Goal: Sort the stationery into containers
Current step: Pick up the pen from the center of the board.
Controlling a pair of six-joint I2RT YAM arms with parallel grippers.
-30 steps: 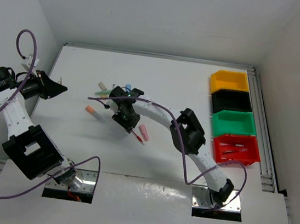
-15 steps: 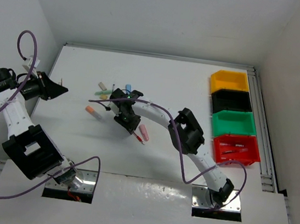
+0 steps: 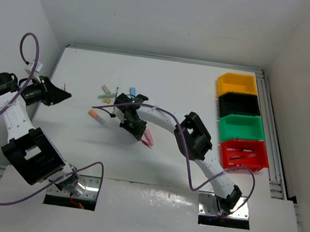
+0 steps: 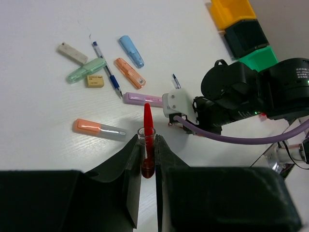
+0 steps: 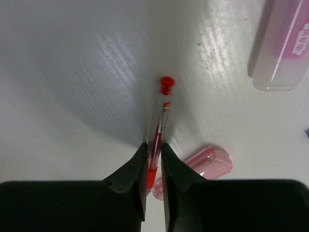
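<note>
A red pen is pinched in the right claw, beside a pink marker. That arm stretches leftward, low over the white counter. The left claw, raised at the counter's left edge, nips a second red pen. Four bins line the right edge, and white walls stand around.

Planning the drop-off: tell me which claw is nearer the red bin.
Right. The right claw is some way left of the red bin; the left claw is much farther left.
</note>
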